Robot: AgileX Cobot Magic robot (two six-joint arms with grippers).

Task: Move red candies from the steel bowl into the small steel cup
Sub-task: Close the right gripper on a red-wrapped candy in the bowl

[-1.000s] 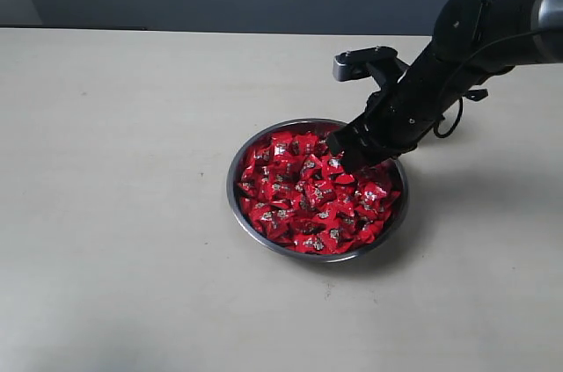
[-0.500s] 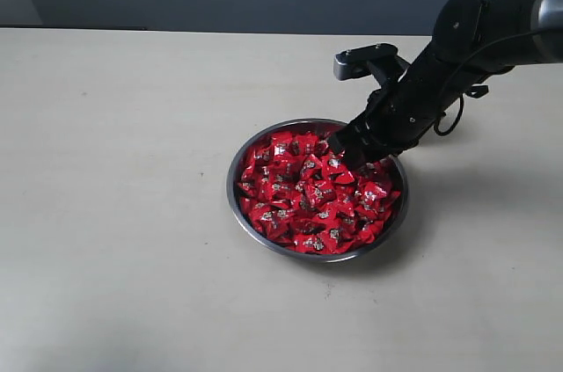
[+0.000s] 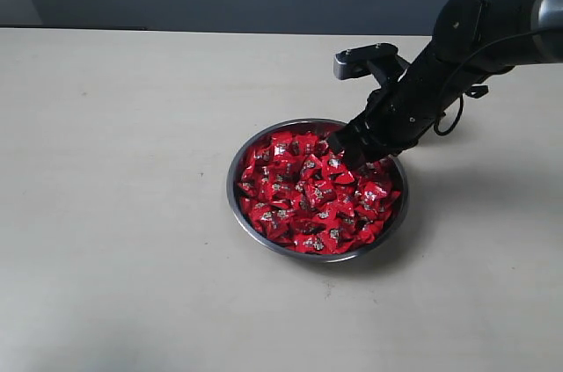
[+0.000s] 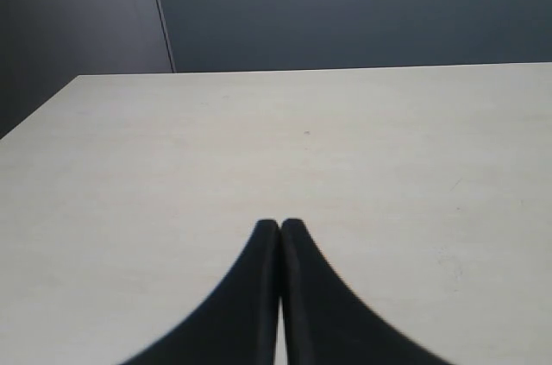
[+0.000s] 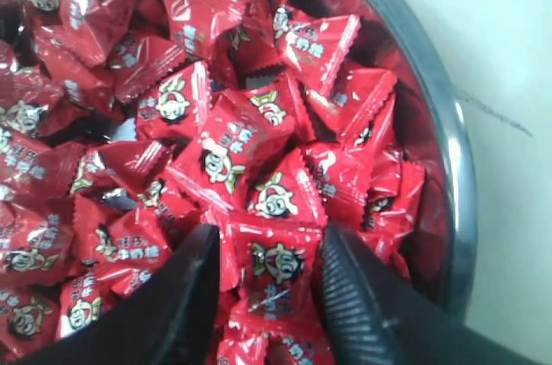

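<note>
The steel bowl (image 3: pixel 234 200) sits mid-table, heaped with red candies (image 3: pixel 303 200). My right gripper (image 3: pixel 354 154) reaches down into the bowl's far right side, its tips at the pile. In the right wrist view the right gripper (image 5: pixel 269 235) is open, with one finger on each side of a single red candy (image 5: pixel 278 266) that lies flat on the heap near the bowl's rim (image 5: pixel 450 149). My left gripper (image 4: pixel 280 225) is shut and empty over bare table, and it does not show in the exterior view. The small steel cup is out of view.
The pale table (image 3: pixel 114 170) stretches wide to the left and front of the bowl. A dark wall runs behind its far edge. The right arm (image 3: pixel 475 33) slants in from the upper right over the table.
The right gripper has shifted very slightly sideways at the candy pile. Its jaws stand as wide apart as before.
</note>
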